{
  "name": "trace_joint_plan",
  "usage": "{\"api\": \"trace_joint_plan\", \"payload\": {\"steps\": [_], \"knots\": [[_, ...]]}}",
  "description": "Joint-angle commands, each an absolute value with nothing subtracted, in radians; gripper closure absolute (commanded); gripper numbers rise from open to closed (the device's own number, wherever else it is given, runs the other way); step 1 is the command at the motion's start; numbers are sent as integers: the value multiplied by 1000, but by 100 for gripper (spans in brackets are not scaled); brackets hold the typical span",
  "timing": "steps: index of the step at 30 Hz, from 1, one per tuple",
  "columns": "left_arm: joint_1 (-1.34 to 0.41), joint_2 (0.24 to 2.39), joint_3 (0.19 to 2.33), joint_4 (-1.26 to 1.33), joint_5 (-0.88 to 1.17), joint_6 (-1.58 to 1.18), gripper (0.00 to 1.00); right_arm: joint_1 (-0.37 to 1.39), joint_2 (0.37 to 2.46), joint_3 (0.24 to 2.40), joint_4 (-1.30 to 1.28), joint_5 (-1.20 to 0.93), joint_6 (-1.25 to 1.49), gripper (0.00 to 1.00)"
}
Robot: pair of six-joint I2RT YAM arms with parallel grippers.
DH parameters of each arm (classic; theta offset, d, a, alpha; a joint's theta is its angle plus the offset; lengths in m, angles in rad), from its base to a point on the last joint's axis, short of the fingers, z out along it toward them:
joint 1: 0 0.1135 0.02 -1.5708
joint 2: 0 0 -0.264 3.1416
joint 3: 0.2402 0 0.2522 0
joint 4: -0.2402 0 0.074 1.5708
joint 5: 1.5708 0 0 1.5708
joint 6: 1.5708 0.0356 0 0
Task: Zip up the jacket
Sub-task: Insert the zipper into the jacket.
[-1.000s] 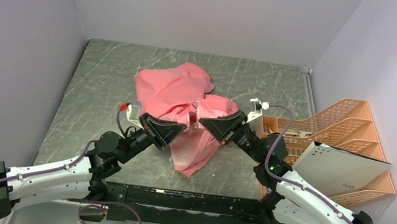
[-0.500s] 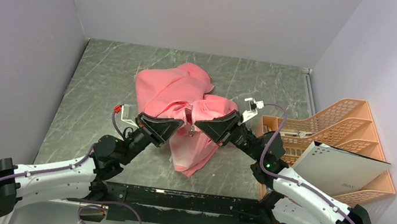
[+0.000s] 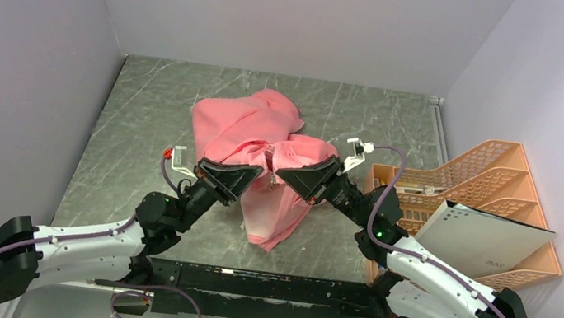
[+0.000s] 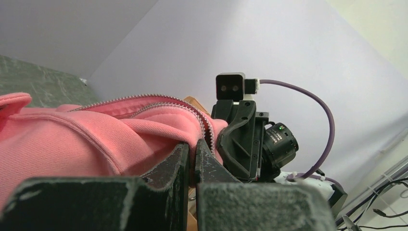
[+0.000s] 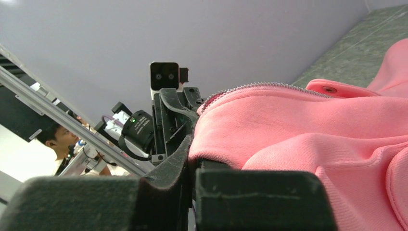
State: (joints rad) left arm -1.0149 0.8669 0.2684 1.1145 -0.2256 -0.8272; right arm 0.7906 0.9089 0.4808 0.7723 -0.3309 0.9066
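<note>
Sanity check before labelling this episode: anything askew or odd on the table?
Yes. The jacket is bunched in a heap mid-table, not laid flat, its zipper open and curving. The left hand and right hand are both shut on its fabric at the zipper. A white folder lies crooked across the orange file rack.

- Top external: fixed high behind both arm bases, angled down and forward; farthest view, covering the whole surface point(image 3: 136, 105).
- Left wrist: low, close behind the left gripper point(image 4: 192, 147), facing right toward the right wrist camera point(image 4: 230, 86).
- Right wrist: low, close behind the right gripper point(image 5: 192, 154), facing left toward the left wrist camera point(image 5: 164, 75).
- Shared: all three show the jacket point(image 3: 245, 133) fold between the grippers, the wrist views from opposite sides.
</note>
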Motion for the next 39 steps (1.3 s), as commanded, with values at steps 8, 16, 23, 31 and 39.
{"api": "trace_joint_plan", "payload": {"steps": [8, 16, 23, 31, 39], "knots": [[-1020, 884, 301, 1256, -201, -847, 95, 793, 927, 494, 867, -283, 934, 100], [-1020, 887, 297, 1261, -220, -860, 95, 793, 959, 483, 995, -355, 950, 100], [-1020, 881, 294, 1267, -228, -865, 95, 793, 963, 483, 1004, -364, 950, 100], [-1020, 891, 292, 1302, -219, -874, 95, 793, 965, 519, 875, -330, 927, 100], [-1020, 903, 293, 1318, -196, -878, 95, 793, 962, 509, 884, -319, 936, 100]]}}
